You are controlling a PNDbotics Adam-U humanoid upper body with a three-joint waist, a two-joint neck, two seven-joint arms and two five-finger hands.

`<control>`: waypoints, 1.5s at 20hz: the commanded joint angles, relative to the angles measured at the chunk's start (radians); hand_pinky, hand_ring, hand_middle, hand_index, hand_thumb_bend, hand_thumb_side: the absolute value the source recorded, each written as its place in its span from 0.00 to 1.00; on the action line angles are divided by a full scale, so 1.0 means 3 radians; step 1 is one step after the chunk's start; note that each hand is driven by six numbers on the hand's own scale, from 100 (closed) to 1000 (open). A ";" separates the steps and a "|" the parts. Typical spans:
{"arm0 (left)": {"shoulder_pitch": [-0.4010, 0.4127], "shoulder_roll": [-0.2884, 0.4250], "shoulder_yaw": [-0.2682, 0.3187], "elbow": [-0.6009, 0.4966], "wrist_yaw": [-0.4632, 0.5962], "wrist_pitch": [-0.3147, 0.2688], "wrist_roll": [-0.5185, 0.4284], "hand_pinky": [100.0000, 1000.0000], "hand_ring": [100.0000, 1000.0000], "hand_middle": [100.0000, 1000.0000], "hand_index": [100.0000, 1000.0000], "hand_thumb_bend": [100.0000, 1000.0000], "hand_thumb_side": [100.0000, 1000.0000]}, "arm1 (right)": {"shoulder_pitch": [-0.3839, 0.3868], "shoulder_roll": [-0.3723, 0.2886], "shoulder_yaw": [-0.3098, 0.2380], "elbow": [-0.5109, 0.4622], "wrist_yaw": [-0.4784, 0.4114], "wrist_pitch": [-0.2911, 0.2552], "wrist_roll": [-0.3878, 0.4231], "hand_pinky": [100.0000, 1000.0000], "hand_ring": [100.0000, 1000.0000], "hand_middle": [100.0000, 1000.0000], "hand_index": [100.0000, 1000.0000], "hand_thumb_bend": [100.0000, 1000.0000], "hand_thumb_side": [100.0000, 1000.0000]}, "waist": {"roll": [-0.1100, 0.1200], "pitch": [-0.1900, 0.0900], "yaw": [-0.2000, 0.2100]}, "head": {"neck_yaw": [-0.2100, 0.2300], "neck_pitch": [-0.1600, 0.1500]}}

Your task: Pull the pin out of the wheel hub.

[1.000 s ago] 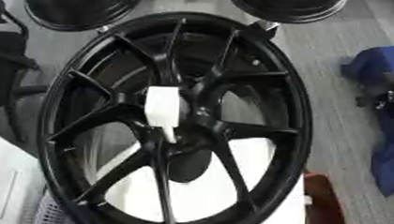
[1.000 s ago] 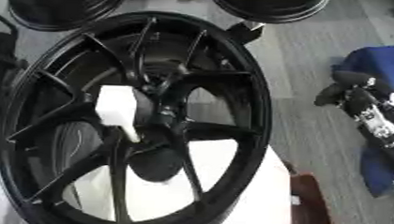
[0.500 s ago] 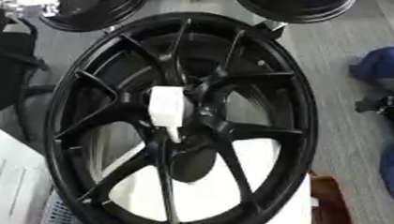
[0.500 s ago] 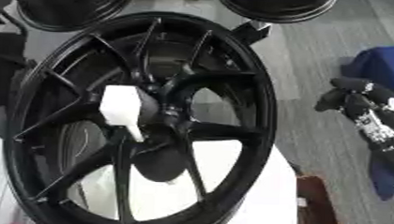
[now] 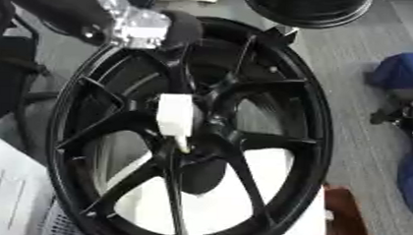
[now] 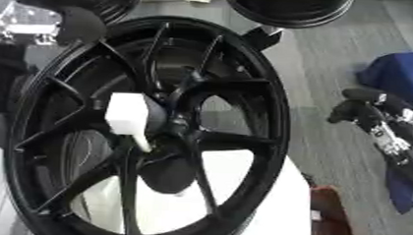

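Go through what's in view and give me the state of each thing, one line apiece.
wheel: black, lying roughly flat over a white surface, spokes facing the camera.
pin: white block-headed, seated in the hub, not pulled out, no hand on it.
left hand: at the upper left over the rim; fingers not clear.
right hand: off to the right over the grey floor, away from the wheel, holding nothing.

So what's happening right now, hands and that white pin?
Left arm over wheel's upper left, fingers unseen. Right hand off right. Pin in hub, untouched.
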 commanded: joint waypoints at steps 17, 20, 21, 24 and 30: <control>0.0008 0.0043 -0.0176 -0.0112 0.0029 0.0200 -0.0524 0.81 0.79 0.73 0.83 0.42 0.47 | -0.0025 -0.0055 0.0008 -0.0044 0.0030 -0.0013 0.0041 0.79 0.62 0.59 0.78 0.00 0.53 | -0.0019 -0.0072 -0.0019 | 0.0029 0.0063; 0.0063 0.0062 -0.0186 -0.0112 -0.0013 0.0206 -0.0613 0.81 0.80 0.73 0.83 0.43 0.43 | -0.0033 -0.0052 0.0011 -0.0049 0.0026 -0.0014 0.0043 0.79 0.62 0.59 0.78 0.00 0.53 | -0.0022 -0.0064 -0.0029 | 0.0038 0.0071; 0.0080 0.0062 -0.0196 -0.0104 -0.0036 0.0214 -0.0643 0.81 0.80 0.73 0.83 0.43 0.43 | -0.0036 -0.0051 0.0013 -0.0051 0.0026 -0.0013 0.0046 0.79 0.62 0.59 0.78 0.00 0.53 | -0.0023 -0.0060 -0.0033 | 0.0045 0.0072; 0.0124 0.0051 -0.0223 -0.0051 -0.0102 0.0227 -0.0712 0.81 0.80 0.73 0.83 0.43 0.42 | -0.0046 -0.0044 0.0016 -0.0056 0.0024 -0.0013 0.0052 0.79 0.62 0.59 0.78 0.00 0.53 | -0.0028 -0.0047 -0.0043 | 0.0063 0.0075; 0.0172 0.0009 -0.0268 0.0047 -0.0143 0.0232 -0.0796 0.81 0.80 0.73 0.83 0.44 0.43 | -0.0057 -0.0031 0.0019 -0.0062 0.0032 -0.0014 0.0055 0.79 0.62 0.59 0.78 0.00 0.53 | -0.0039 -0.0023 -0.0057 | 0.0091 0.0080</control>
